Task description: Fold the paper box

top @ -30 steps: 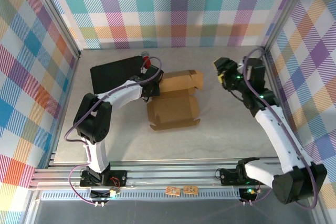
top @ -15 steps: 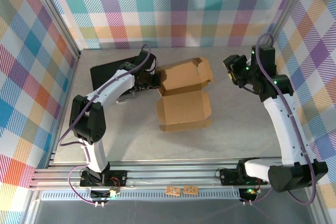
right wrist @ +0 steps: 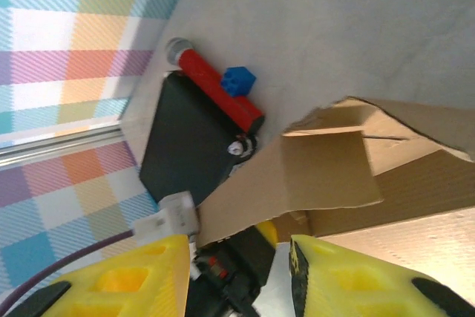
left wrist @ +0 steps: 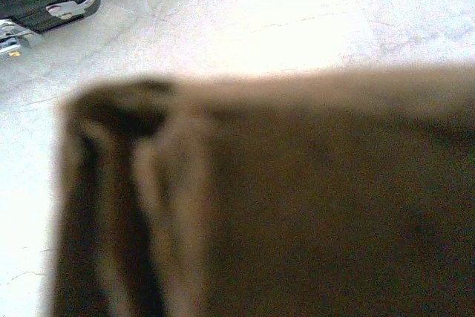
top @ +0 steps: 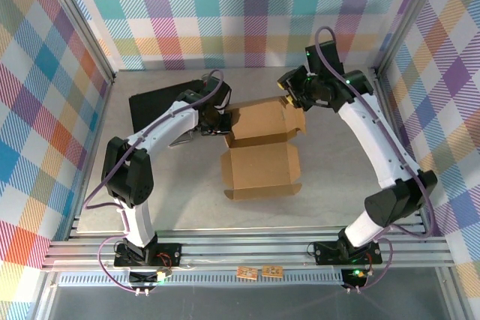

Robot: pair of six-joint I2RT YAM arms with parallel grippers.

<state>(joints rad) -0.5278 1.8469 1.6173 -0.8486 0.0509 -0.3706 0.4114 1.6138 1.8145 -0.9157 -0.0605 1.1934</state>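
The paper box (top: pixel 259 144), plain brown cardboard, lies half-unfolded mid-table with one panel spread flat toward me. My left gripper (top: pixel 222 122) is shut on the box's left edge. In the left wrist view blurred brown cardboard (left wrist: pixel 297 206) sits right against the camera and hides the fingers. My right gripper (top: pixel 288 97) hovers at the box's back right corner, open. In the right wrist view its yellow fingers (right wrist: pixel 126 283) stand apart with nothing gripped between them. A raised box flap (right wrist: pixel 326 172) lies just beyond them.
A black rectangular case (top: pixel 161 106) lies at the back left, a little apart from the box's left side. A red cylinder (right wrist: pixel 215 83) with a blue block (right wrist: pixel 237 79) rests along its right edge. Checked walls and metal frame posts (top: pixel 90 43) enclose the table.
The right arm has swung left from the right wall to the box's back right corner, its jaws narrowing. The left gripper has dragged the box to the right.
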